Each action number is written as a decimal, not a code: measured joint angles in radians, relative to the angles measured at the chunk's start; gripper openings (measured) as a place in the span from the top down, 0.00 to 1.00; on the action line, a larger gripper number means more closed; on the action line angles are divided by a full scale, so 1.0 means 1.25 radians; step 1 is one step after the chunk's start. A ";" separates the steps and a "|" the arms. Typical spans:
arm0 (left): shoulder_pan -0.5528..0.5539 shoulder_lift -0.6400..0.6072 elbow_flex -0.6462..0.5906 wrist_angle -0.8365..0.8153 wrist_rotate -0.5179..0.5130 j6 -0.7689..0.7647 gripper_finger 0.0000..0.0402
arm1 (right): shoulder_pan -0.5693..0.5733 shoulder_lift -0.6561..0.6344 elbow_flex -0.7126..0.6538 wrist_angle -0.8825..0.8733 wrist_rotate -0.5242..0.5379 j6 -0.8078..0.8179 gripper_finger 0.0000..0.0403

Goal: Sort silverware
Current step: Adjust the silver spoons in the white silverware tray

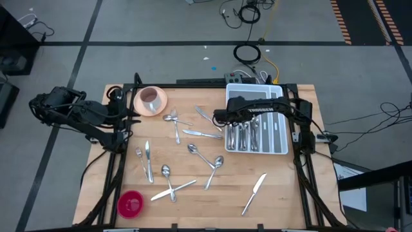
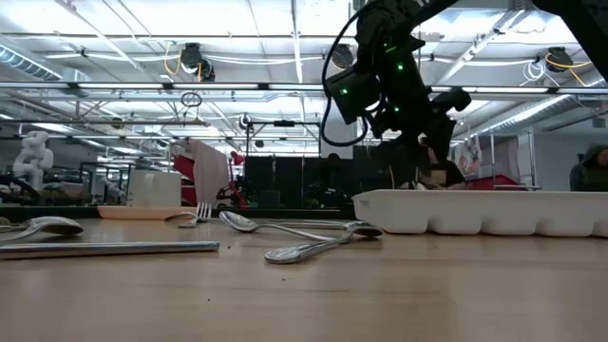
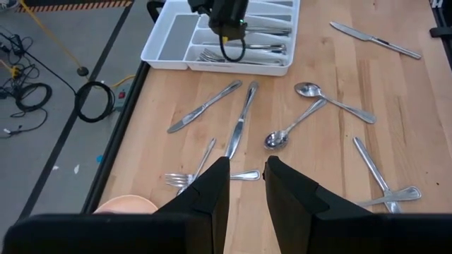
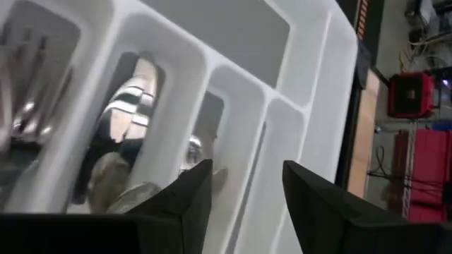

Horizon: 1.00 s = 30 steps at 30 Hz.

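1. Closest to the low camera lies bare wooden tabletop (image 2: 313, 294), with a table knife (image 2: 109, 249) flat on it at the left and two spoons (image 2: 313, 249) crossing near the middle.
2. Far left, the left arm waits off the table's edge near the pink cup (image 1: 150, 98) on its saucer (image 1: 158, 107). The left gripper (image 3: 246, 185) points over the scattered pieces with a narrow gap between its fingers and nothing in it.
3. Loose silverware (image 1: 193, 158) is strewn across the middle of the table: a fork (image 1: 140, 156) beside a knife, several spoons, and one knife (image 1: 254, 192) alone toward the near right. These look like what remains to sort.
4. A red dish (image 1: 131, 203) sits at the near left corner, clear of the cutlery.
5. At the right, the white cutlery tray (image 1: 280, 138) already holds sorted pieces in its long compartments.
6. The right gripper (image 4: 244, 190) hangs just above the tray, fingers apart and empty, probably because this is where pieces are dropped.
7. Beyond the table: grey floor with dark tape lines, coiled cables (image 1: 248, 53), and a workshop with ceiling strip lights.
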 joint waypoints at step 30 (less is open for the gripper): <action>0.000 0.000 0.000 0.001 -0.001 -0.021 0.76 | 0.097 -0.001 0.012 0.147 -0.005 0.063 0.60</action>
